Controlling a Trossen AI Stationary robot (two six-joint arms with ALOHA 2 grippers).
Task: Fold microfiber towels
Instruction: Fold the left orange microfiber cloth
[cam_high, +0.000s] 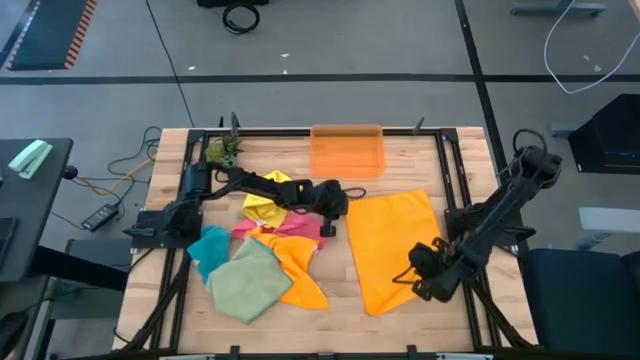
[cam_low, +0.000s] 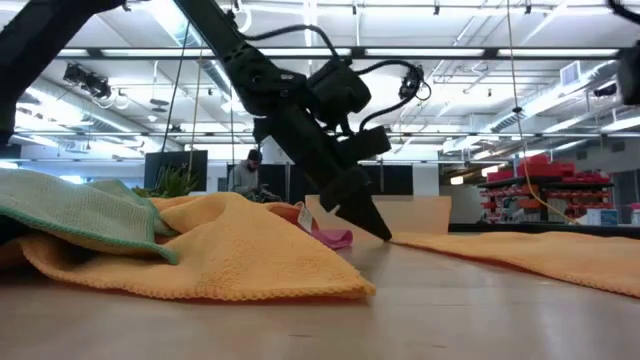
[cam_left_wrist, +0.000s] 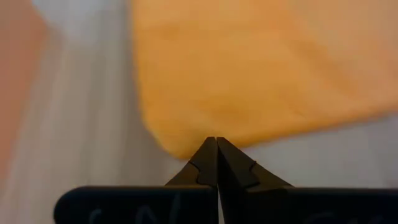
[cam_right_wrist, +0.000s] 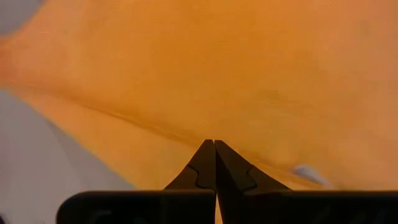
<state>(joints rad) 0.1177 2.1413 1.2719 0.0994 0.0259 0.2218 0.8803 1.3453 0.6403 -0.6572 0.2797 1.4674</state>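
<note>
An orange towel (cam_high: 395, 250) lies spread flat at the table's middle right. My left gripper (cam_left_wrist: 216, 140) is shut, its tips at this towel's far left corner (cam_left_wrist: 180, 146); the low view shows the tips (cam_low: 385, 236) down at table height. My right gripper (cam_right_wrist: 214, 143) is shut above the same towel's near right corner (cam_high: 415, 278), where a ridge of cloth (cam_right_wrist: 124, 115) runs up to the tips. On the left lies a pile of yellow (cam_high: 262, 203), pink (cam_high: 292, 228), teal (cam_high: 208, 246), sage green (cam_high: 245, 282) and orange (cam_high: 302, 280) towels. My left gripper comes slanting down from the table's left to the orange towel's far left corner (cam_left_wrist: 186, 149). Whether its shut tips touch or pinch the cloth, I cannot tell. My right gripper points steeply down at the raised ridge (cam_right_wrist: 186, 138) near the towel's near right corner. Its own fingers hide whether cloth is between them.
A translucent orange bin (cam_high: 347, 150) stands at the far edge, with a small green plant (cam_high: 222, 150) at the far left corner. Bare wood shows along the near edge (cam_high: 330, 325). A person (cam_low: 248, 172) stands in the room beyond the table.
</note>
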